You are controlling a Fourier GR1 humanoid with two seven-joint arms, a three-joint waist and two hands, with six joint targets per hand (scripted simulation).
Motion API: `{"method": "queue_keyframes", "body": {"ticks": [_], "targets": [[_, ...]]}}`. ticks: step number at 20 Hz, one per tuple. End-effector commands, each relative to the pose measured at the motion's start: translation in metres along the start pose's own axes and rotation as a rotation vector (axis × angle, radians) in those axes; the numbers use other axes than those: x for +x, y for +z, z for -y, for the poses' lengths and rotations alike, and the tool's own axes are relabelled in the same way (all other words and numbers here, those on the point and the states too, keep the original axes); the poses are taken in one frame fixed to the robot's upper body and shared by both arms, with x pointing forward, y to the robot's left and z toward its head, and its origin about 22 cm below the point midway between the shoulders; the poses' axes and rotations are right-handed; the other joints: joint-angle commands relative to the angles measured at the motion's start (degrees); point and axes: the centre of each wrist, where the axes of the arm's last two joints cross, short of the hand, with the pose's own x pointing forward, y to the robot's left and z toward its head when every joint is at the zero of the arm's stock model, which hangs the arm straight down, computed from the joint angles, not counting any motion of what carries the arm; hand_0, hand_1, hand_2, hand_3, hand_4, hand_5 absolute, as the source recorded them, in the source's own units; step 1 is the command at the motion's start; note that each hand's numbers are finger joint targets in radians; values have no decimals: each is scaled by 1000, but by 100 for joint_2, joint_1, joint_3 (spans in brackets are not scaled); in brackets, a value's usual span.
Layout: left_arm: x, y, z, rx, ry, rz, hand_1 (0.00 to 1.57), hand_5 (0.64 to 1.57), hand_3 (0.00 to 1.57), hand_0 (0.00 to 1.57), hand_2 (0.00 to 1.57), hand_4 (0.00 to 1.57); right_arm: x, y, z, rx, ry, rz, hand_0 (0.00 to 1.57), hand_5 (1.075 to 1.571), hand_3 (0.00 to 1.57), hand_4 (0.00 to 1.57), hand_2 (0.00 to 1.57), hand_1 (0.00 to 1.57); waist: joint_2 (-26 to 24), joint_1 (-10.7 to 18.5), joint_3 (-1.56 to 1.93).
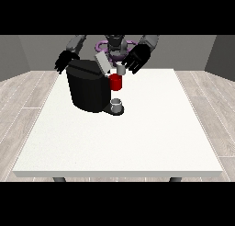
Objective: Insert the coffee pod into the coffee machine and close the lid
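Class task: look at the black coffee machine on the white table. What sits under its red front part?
Under the red pod holder of the black coffee machine, a small grey cup stands on the machine's dark base. The cup's contents cannot be seen.

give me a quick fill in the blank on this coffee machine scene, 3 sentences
1. The coffee machine stands on a table whose colour is ____.
2. The lid of the machine is ____, not closed.
3. The small grey pod is beside the hand at the view's ____.

Missing words: white; open; right
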Motion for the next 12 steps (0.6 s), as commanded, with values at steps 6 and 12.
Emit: {"method": "queue_keyframes", "body": {"ticks": [6, 12], "targets": [[5, -5, -8, -13, -10, -18, 1283, 1571, 1222, 1283, 1314, 504, 5, -2, 5, -13, -1, -24, 0, 1571, 0, 514, 0, 0, 55, -70, -1], [10, -7, 14, -36, 0, 14, 1260, 1571, 1208, 1260, 1298, 511, 11, -2, -10, -23, -30, 4, 0, 1571, 0, 512, 0, 0, 139, -93, -1]]}}
